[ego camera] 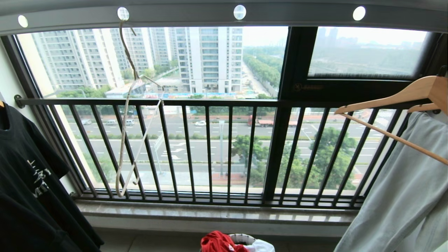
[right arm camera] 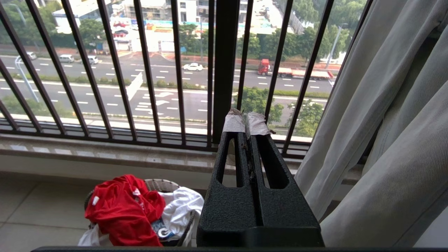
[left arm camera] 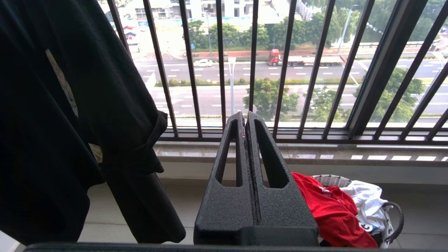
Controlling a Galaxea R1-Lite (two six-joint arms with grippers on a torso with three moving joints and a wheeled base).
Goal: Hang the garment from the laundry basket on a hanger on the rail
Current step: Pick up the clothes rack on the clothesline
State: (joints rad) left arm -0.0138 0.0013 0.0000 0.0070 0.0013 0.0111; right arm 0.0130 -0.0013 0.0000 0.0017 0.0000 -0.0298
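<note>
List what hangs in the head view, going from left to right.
Black T-shirt → wire hanger, hooked on the rail → wooden hanger → pale grey garment at the right edge.

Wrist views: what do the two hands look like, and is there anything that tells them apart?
Both hands are matte black with a grainy, pebbled surface. Each has two flat fingers tapering toward the tip, each finger cut through by a long slot. The left hand has bare black tips. The right hand has its fingertips wrapped in frayed whitish tape. No cables or markings show, and neither arm appears in the head view.
</note>
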